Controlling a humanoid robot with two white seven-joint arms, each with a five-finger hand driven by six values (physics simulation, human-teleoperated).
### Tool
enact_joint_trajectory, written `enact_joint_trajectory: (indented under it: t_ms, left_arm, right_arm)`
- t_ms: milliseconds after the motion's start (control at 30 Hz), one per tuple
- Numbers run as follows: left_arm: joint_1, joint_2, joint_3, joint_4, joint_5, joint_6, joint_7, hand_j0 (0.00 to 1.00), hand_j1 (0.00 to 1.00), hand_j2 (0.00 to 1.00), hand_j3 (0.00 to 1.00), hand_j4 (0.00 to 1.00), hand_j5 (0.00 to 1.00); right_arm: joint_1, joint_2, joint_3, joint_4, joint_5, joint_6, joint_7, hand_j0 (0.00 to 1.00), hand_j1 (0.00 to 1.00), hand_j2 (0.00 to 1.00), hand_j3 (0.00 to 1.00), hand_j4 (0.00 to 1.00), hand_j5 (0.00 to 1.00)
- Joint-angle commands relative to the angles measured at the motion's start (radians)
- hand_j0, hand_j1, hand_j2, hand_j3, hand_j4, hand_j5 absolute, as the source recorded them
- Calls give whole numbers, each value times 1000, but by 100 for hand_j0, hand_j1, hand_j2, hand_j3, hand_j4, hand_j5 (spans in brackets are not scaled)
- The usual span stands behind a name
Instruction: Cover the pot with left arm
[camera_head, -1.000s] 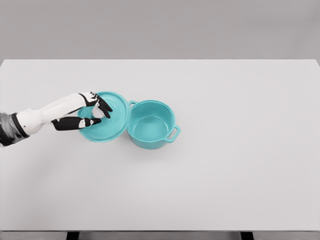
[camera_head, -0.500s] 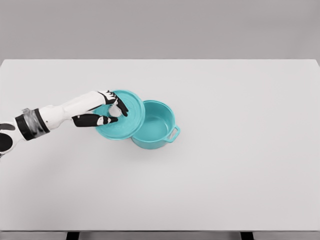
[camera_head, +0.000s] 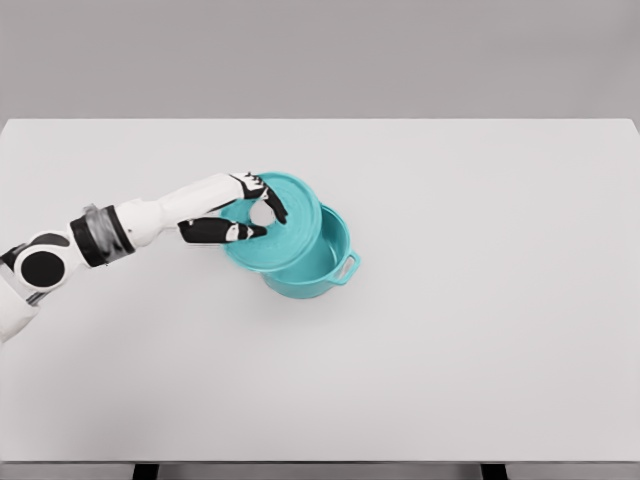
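Now lid (camera_head: 285, 225) (carried rightward) overlaps pot (camera_head: 325, 268).

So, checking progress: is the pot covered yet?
Not yet. The lid, gripped by the left hand, overlaps only the pot's left side; its right interior shows.

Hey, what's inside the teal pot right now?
Nothing shows in the exposed right part of the round teal pot. The teal lid, held by the left hand, overlaps the pot's left side and hides the rest.
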Motion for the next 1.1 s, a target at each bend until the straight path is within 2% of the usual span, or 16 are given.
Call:
enact_joint_trajectory:
  t_ms: [0,400,1067]
  left_arm:
    - [-2,-22,-41,22,10,2,-1,51,51,51,51,51,51]
    - [-29,-81,-74,81,14,18,-2,51,51,51,51,51,51]
    - [-31,-110,-90,101,11,16,-1,51,51,51,51,51,51]
  right_arm:
    - [0,0,0,0,0,0,0,100,100,100,100,100,100]
    - [0,0,0,0,1,0,0,100,100,100,100,100,100]
    - [0,0,0,0,0,0,0,100,100,100,100,100,100]
